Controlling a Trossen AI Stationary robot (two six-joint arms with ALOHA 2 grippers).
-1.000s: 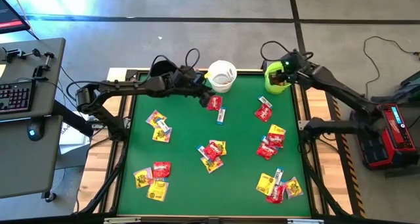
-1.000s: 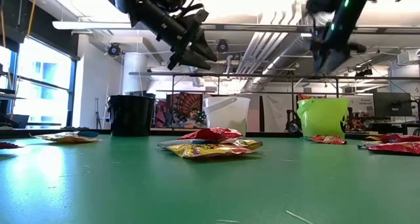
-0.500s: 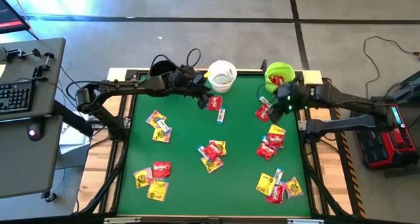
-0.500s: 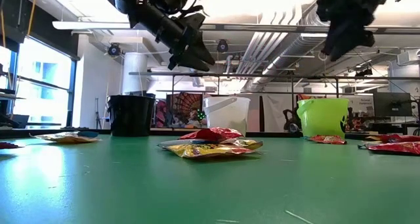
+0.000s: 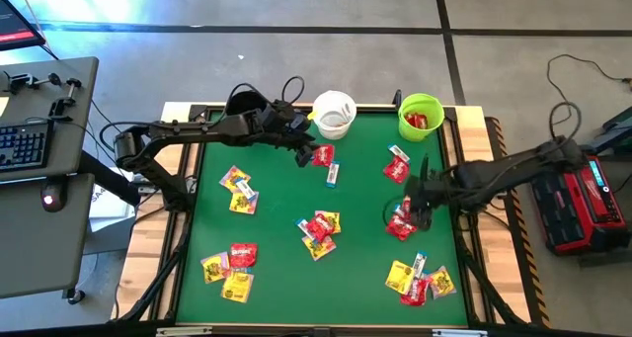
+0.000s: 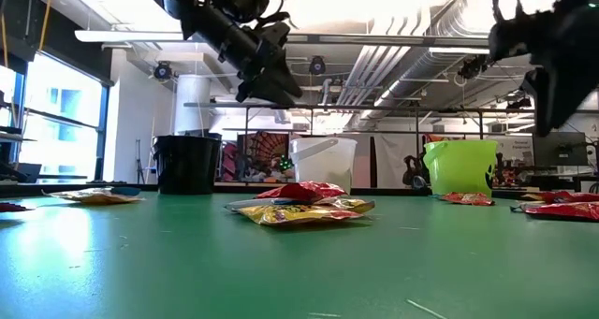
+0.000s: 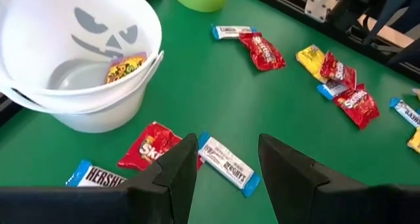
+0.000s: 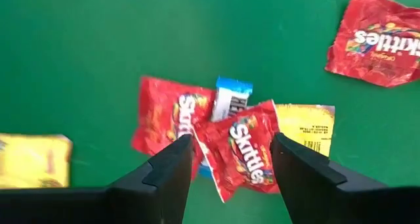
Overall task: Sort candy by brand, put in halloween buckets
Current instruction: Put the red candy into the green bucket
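Most of the sorting lies ahead of me. Across the green desk [image 5: 286,189] the candy lies in loose clusters: red, yellow and white-and-blue packets mixed together, with many not yet binned. The white bucket [image 7: 79,66] holds one yellow packet [image 7: 125,67] that I can see, and the lime green bucket [image 5: 419,117] shows something red inside; the black bucket [image 6: 185,163] stands at the far edge in the low view, and I cannot tell what is in it.

My left pincer [image 7: 226,159] hangs spread and empty just beside the white bucket, over a white-and-blue bar [image 7: 226,163] and a red packet [image 7: 152,147]. My right pincer [image 8: 230,159] is also spread and empty, above a red Skittles packet [image 8: 246,148] in a small heap on the desk's right side.
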